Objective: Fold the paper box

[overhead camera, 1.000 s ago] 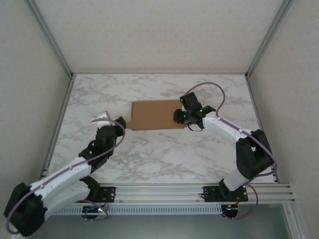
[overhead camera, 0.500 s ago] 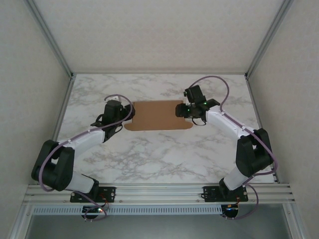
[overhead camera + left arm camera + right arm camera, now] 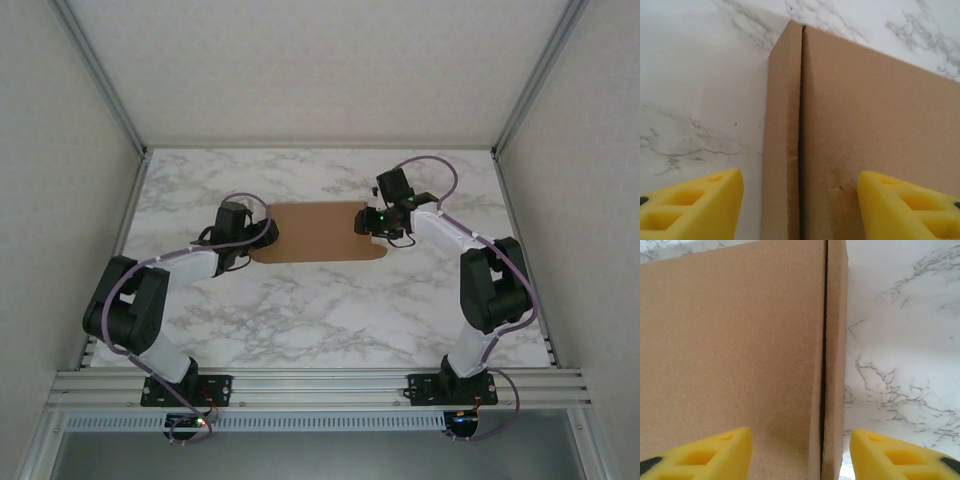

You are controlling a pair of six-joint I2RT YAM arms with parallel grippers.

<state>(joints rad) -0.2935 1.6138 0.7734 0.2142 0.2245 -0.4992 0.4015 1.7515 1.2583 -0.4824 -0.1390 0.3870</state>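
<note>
Marble-patterned worktop (image 3: 300,310) is occupied near its middle by the flat paper box (image 3: 318,232). Its left edge is framed by the spread left claw (image 3: 800,190), its right edge by the spread right claw (image 3: 800,440).

Brown paper box (image 3: 315,231), apparently flat, mid-table, narrow side flaps creased

Open over table (image 3: 320,310) at 6 and 12 o'clock of paper box (image 3: 318,231); blocked at 9 by left gripper (image 3: 255,236), 3 by right gripper (image 3: 372,228).
</note>
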